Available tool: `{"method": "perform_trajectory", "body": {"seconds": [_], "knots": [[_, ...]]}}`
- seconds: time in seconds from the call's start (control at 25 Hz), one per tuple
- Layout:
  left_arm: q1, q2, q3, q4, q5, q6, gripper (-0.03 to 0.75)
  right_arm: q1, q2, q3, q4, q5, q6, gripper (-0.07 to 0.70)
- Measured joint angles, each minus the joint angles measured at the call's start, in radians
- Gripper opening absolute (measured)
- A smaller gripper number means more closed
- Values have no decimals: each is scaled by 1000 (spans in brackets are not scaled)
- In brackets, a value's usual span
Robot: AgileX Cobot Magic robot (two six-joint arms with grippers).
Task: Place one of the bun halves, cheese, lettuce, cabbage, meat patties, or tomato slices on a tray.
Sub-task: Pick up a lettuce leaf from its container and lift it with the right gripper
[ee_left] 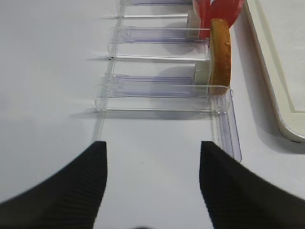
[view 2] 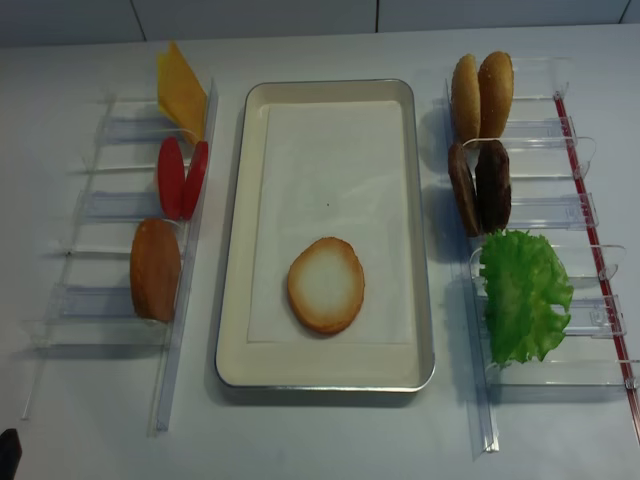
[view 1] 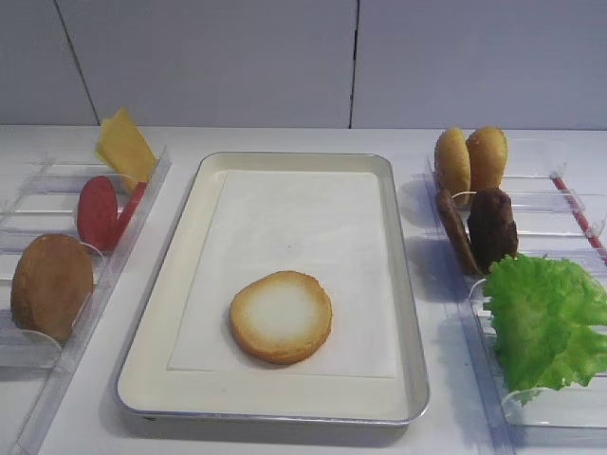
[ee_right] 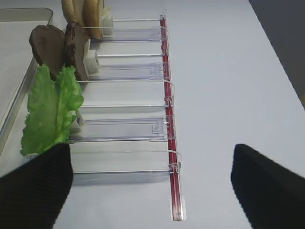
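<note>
The silvery tray [view 1: 408, 313] [view 2: 425, 300] lies in the middle with one bun half [view 1: 281, 316] [view 2: 326, 284] on its paper, pale cut face up. In the left rack stand cheese [view 1: 124, 147], two tomato slices [view 1: 98, 212] and a bun half [view 1: 51, 284] [ee_left: 220, 55]. The right rack holds two bun halves [view 1: 470, 159], two meat patties [view 1: 491, 227] [ee_right: 52, 45] and lettuce [view 1: 545, 318] [ee_right: 50, 112]. No cabbage shows. My left gripper [ee_left: 152, 157] hovers open and empty near the left rack's front end. Off the right rack's front outer corner, my right gripper [ee_right: 151, 162] is open and empty.
Clear plastic racks [view 2: 110, 205] [view 2: 560, 215] flank the tray, each split into narrow bays. A red strip [ee_right: 167, 119] runs along the right rack's outer side. The tray's corner [ee_left: 281, 71] lies right of the left gripper. A white wall stands behind the table.
</note>
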Motion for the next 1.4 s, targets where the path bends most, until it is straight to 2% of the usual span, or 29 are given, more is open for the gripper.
{"method": "perform_trajectory", "body": {"seconds": [1.4], "knots": [[0, 0, 0, 0, 0, 0, 415, 0, 0, 0, 0, 0, 0, 694]]}}
